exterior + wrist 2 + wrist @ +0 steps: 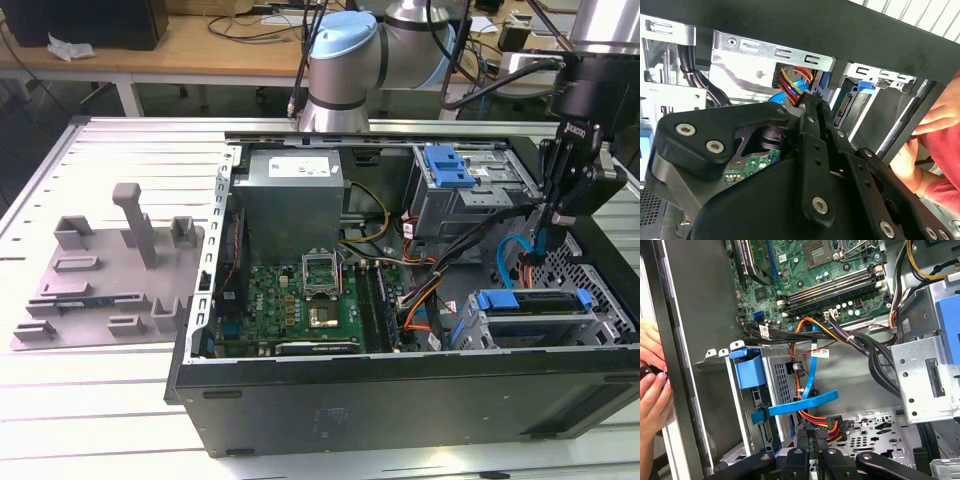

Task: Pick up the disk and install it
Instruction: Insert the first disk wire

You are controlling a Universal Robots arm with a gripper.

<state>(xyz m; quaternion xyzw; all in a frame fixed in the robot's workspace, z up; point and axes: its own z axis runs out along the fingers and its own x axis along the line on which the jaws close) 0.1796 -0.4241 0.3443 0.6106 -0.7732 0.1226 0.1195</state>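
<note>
Right, gripper (815,104) looks pinched shut, can't tell if on the power connector (832,426) at its fingertips (812,135); disk (748,372) sits in the cage just beside them, so I'd go slow, clear of the blue cable (810,390).

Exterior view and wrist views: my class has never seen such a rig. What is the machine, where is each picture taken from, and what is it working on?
It is a grey-and-blue robot arm. Its black gripper reaches into an open black computer case on a white slatted table. The exterior view watches from off the arm; both wrist views ride on it. The gripper is nearest a plug with red, yellow and orange wires. The blue-framed disk sits in a metal cage. A grey plastic tray lies beside the case. A person's hand is at the case edge.
</note>
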